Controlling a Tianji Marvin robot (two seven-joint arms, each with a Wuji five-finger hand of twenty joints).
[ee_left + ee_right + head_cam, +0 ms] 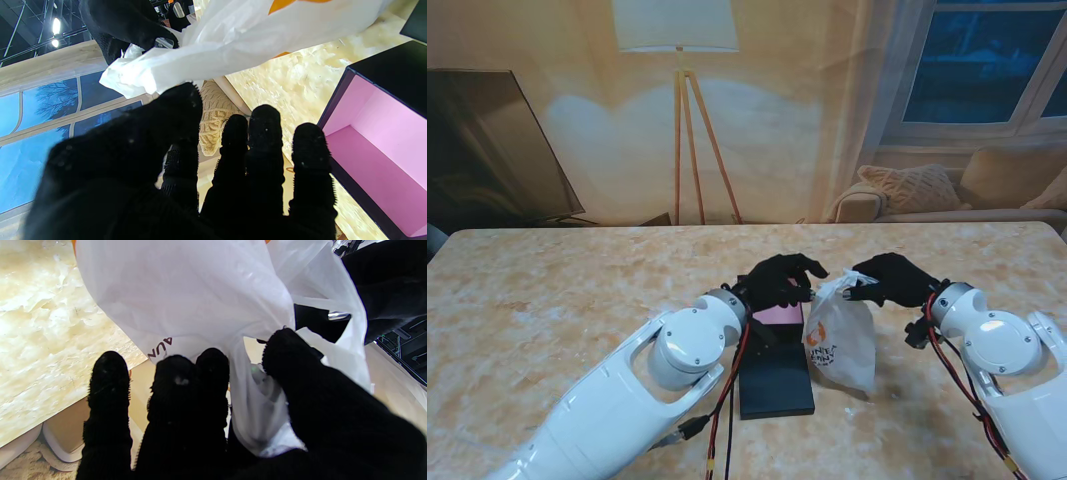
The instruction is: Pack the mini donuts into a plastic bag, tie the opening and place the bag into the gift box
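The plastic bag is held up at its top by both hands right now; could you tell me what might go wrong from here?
1. The left hand grips only the edge of the plastic bag; that side could slip and the mouth open.
2. The right hand holds thin bunched film, which could tear or pull free.
3. The bag hangs beside the gift box, so it could snag the rim.

White glossy arms, rounded joints; red, black cables; black knit-gloved left robot hand (780, 280), right robot hand (893, 280).

Thin glossy plastic bag (840, 340); matt black gift box (775, 375); marble-look table (547, 310); knit-gloved left robot hand (779, 279).
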